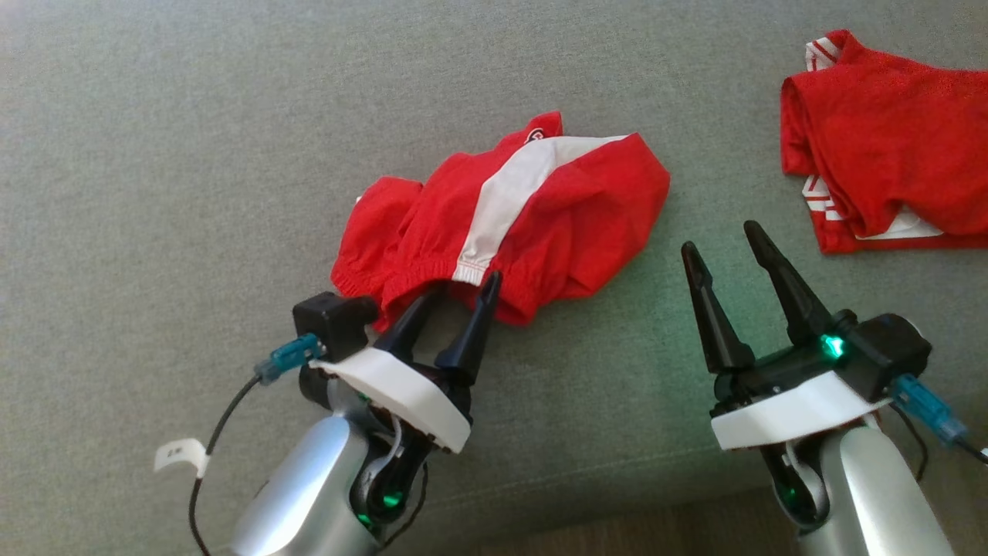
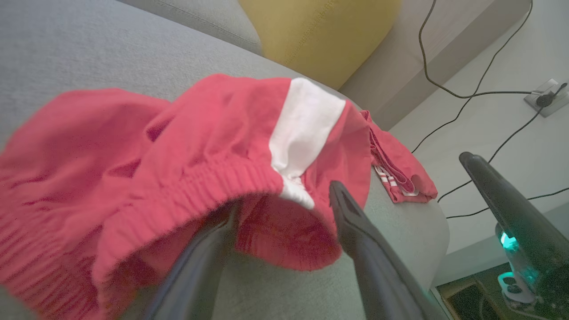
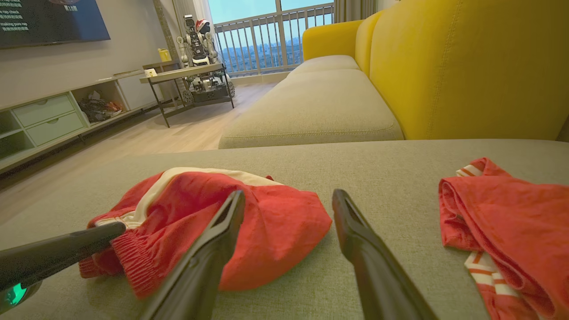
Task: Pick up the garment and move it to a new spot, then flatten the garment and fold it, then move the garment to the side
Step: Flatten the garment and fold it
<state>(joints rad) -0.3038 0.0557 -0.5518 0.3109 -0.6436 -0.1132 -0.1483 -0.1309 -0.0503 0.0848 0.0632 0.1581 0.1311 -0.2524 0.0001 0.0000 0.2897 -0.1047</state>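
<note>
The left pincer [image 1: 461, 287] is spread at the waistband of the crumpled red garment [image 1: 556, 208], lying on the sofa [image 1: 193, 154]; the right pincer [image 1: 721, 238] is held apart beside it; nothing is gripped; every step is judged pending.

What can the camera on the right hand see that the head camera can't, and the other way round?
Right wrist view: the yellow sofa back, the balcony railing, a table on the floor. Head view: a silver forearm and a white tag on a cable. Both: the red shorts, the red shirt, the grey cushion, and the left gripper and right gripper, jaws open.
</note>
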